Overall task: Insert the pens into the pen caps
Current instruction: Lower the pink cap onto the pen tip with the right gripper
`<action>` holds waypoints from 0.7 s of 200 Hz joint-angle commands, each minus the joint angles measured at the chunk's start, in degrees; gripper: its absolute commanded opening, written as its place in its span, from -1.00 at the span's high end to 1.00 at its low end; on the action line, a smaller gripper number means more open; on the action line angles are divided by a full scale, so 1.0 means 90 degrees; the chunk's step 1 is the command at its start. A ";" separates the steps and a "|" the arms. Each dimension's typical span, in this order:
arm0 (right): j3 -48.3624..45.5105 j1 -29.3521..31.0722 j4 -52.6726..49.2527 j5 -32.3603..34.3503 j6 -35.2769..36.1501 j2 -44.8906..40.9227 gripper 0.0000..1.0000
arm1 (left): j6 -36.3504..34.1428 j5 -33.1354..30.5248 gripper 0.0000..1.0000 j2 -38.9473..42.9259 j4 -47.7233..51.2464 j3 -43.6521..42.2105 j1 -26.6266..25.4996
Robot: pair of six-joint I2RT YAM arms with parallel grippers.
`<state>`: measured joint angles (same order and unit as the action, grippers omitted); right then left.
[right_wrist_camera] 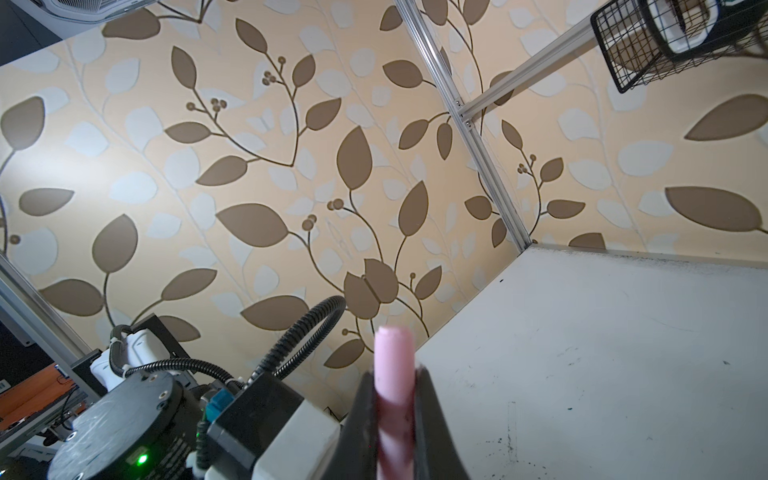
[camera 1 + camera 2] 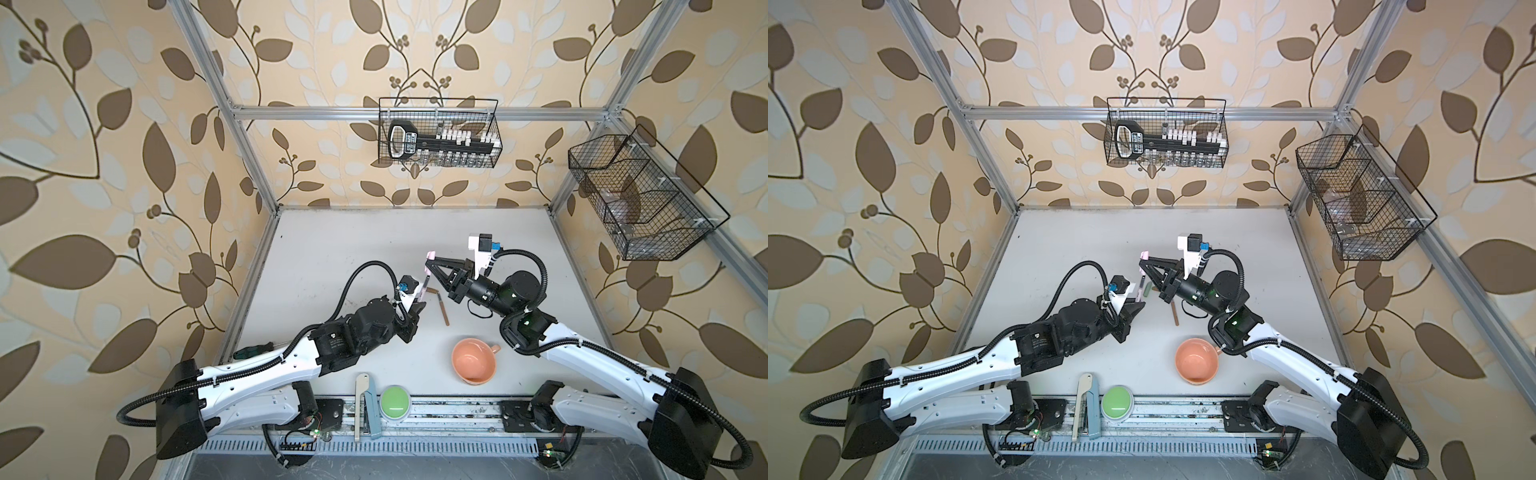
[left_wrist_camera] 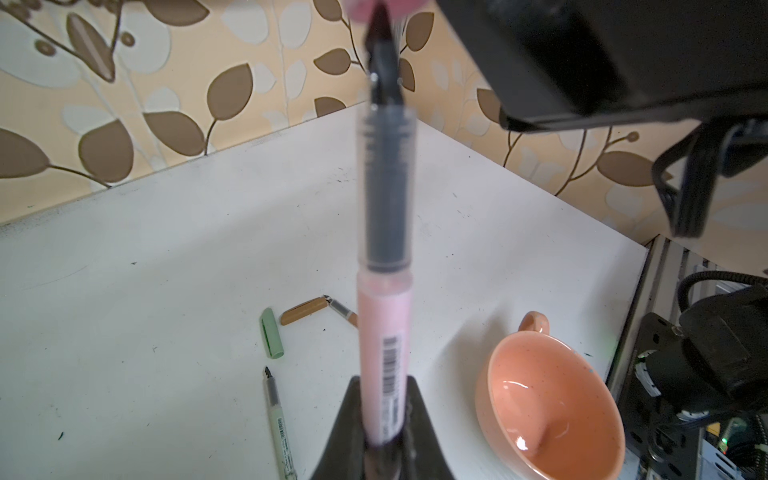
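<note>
In the left wrist view the left claw [image 3: 384, 399] is pinching the lower barrel of the pink pen [image 3: 384, 328]. The pen is pointing straight away from the claw, and its dark tip is reaching a blurred pink shape at the frame's edge. In the right wrist view the right claw [image 1: 395, 376] is squeezing the pink cap [image 1: 394, 349] between its fingers, and the cap's rounded end is sticking out beyond them. In both top views the two claws are meeting above the middle of the table [image 2: 332, 249], with the cap in line with the pen's tip. Whether the tip is sitting inside the cap, I cannot tell. On the table beneath, the green cap [image 3: 272, 332] and brown cap [image 3: 303, 311] are lying close together. The brown pen [image 3: 343, 309] is lying with its tip just beside the brown cap, and the green pen [image 3: 278, 419] is lying near the green cap. An orange cup [image 3: 548, 399] is standing upright nearer the right arm.
</note>
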<state>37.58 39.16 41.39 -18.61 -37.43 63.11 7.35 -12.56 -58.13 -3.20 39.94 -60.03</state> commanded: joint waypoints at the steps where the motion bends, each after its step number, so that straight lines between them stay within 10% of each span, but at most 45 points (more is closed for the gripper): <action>1: -0.0132 0.0072 0.0048 0.0057 0.0038 0.0077 0.95 | -0.0086 -0.0099 1.00 0.0157 -0.0303 0.0048 -0.0020; 140: -0.0355 0.0238 0.0055 0.0262 0.0211 0.0009 0.95 | -0.0094 -0.0259 1.00 0.0324 -0.0601 0.0177 -0.0010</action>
<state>35.94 40.51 41.41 -17.39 -36.77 63.29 7.40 -12.75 -57.60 -3.27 39.94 -60.03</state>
